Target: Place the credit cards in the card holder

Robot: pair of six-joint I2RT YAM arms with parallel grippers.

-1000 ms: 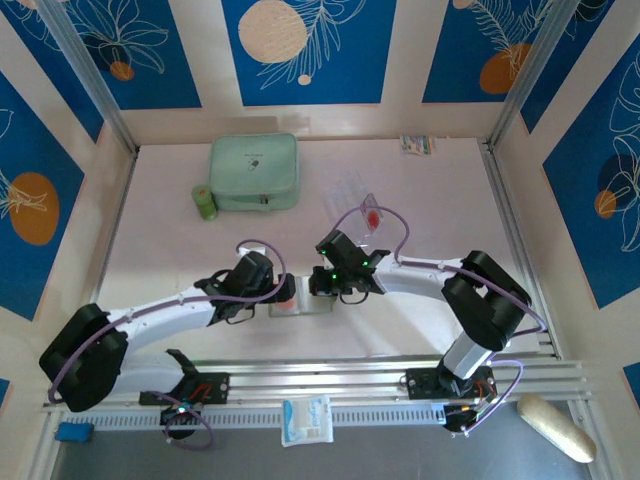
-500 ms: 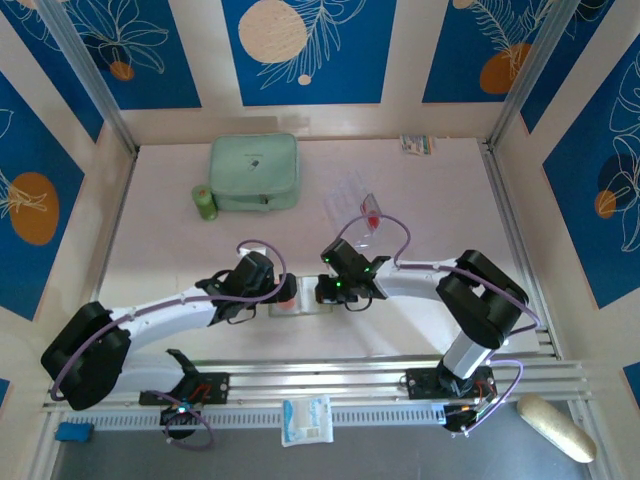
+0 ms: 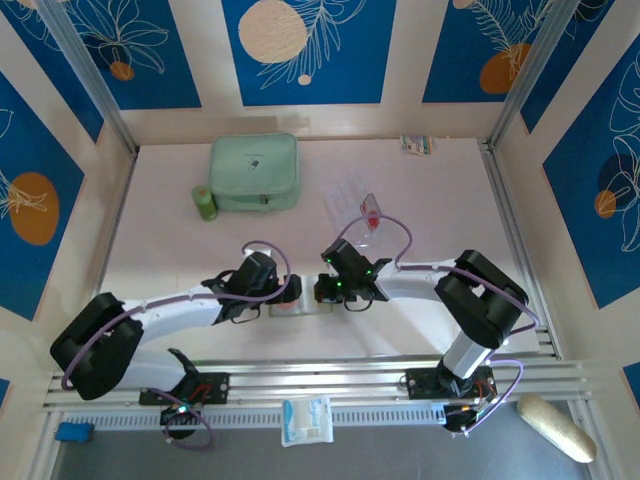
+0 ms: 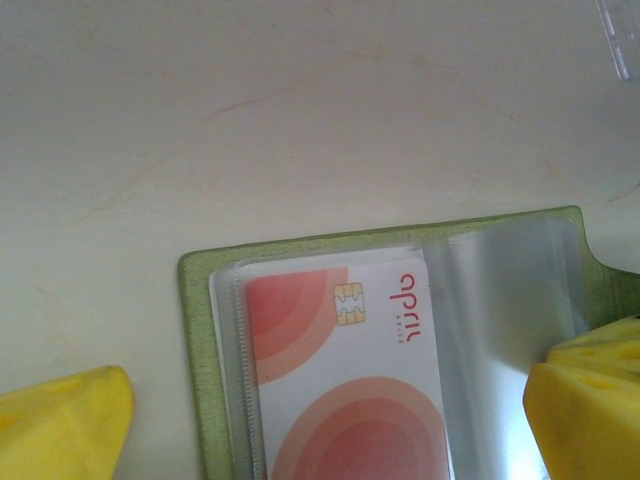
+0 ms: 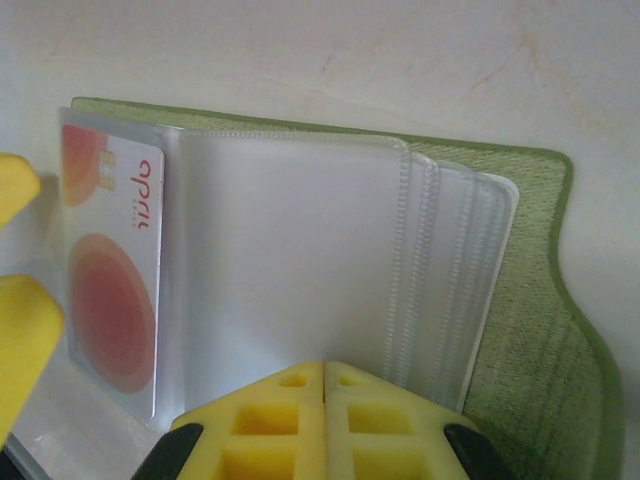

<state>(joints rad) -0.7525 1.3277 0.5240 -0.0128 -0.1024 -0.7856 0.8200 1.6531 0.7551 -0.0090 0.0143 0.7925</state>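
So, right tool (image 5: 323, 405) shut lower centre, likely pinning card holder (image 5: 520, 300) sleeves open; left tool (image 4: 325, 410) spread wide astride.

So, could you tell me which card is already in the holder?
The white card with pink circles, sleeved in the olive holder; the other cards lie loose farther back.

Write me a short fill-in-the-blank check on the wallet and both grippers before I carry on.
1. The small olive-green fold card holder lies ___ on the table, its clear sleeves showing.
2. The white card with coral circles inside one sleeve carries a gold ___.
3. The left gripper, with yellow fingers either side of that card, is ___.
4. The right gripper, at the sleeves' edge, is ___.
Missing words: open; chip; open; shut.
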